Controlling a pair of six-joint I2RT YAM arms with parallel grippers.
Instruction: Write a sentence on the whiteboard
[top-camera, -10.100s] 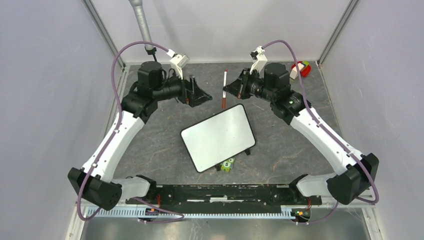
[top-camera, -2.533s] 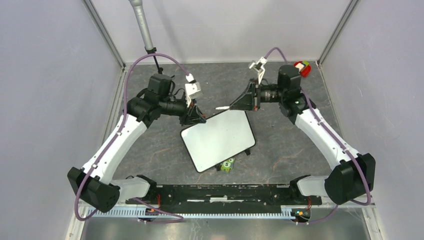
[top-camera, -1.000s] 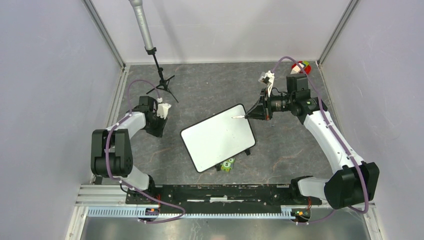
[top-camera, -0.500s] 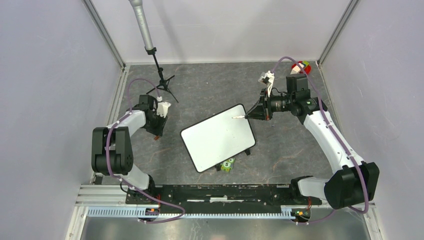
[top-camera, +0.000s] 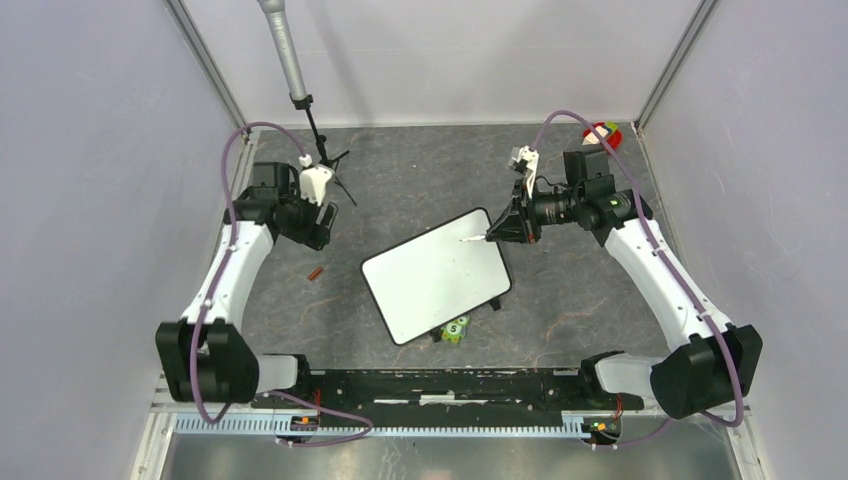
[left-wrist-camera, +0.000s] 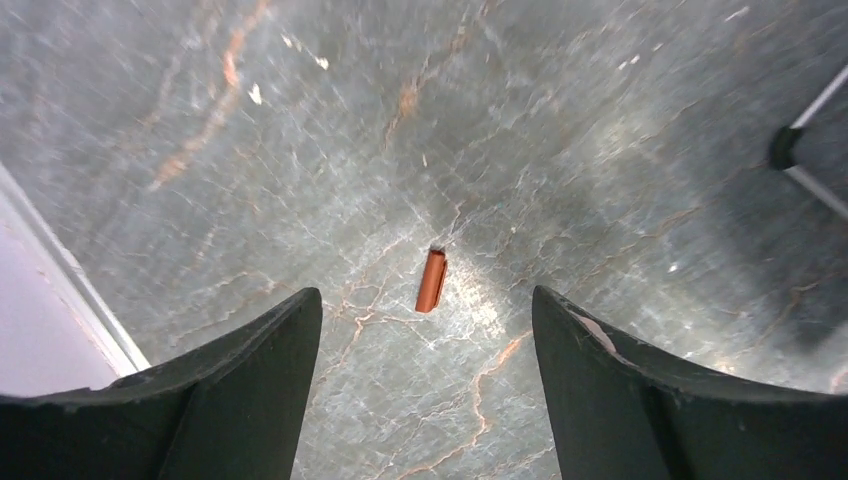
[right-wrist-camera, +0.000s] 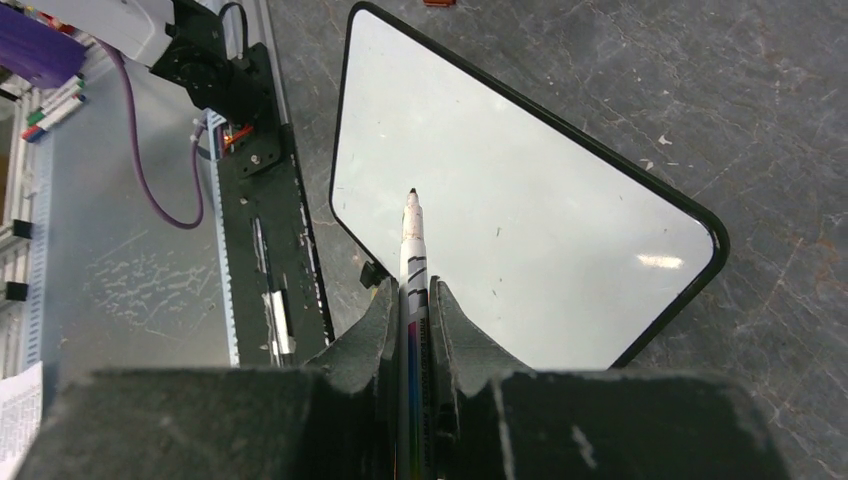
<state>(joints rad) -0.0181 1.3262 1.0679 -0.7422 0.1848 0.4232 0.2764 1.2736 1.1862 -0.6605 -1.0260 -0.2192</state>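
The blank whiteboard (top-camera: 437, 275) with a black rim lies tilted at the table's middle; it also shows in the right wrist view (right-wrist-camera: 520, 210). My right gripper (top-camera: 512, 229) is shut on a white marker (right-wrist-camera: 413, 250), uncapped, its dark tip (top-camera: 463, 240) held over the board's upper right area. The marker's red cap (top-camera: 316, 272) lies on the table left of the board; it also shows in the left wrist view (left-wrist-camera: 432, 281). My left gripper (left-wrist-camera: 425, 330) is open and empty, above the cap.
A small green block (top-camera: 455, 328) with a number sits against the board's near edge. A tripod stand (top-camera: 318, 150) stands at the back left. A red, white and green object (top-camera: 604, 135) lies at the back right corner. A black rail (top-camera: 440, 385) runs along the near edge.
My left gripper has let go of the red cap, which now lies on the table, and has risen and swung back. My right gripper with the marker has edged slightly left over the board.
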